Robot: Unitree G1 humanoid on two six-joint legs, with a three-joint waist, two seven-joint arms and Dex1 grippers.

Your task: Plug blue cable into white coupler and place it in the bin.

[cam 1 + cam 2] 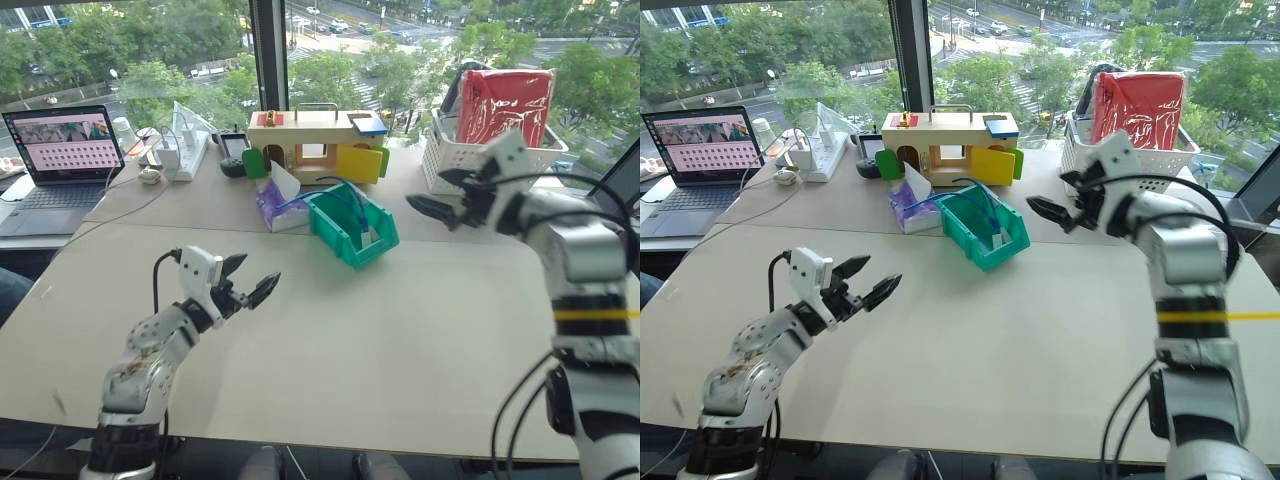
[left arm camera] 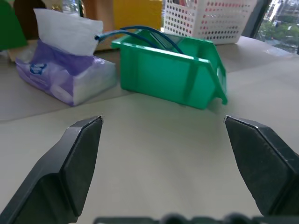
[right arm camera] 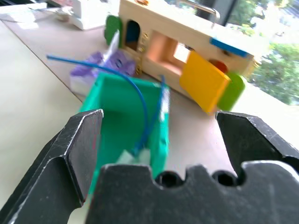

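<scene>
Inside the bin on the worktop the blue cable lies, coupler end down (I judge placing done). Left gripper and right gripper are spread, empty; next, only retreat.

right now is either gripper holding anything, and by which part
Nothing is held. The left gripper and right gripper are both open and empty; the blue cable lies in the bin.

Inside the bin the blue cable drops behind the wall, its lower end hidden from me. A small white bit there, maybe the white coupler, too small to tell if plugged.
</scene>
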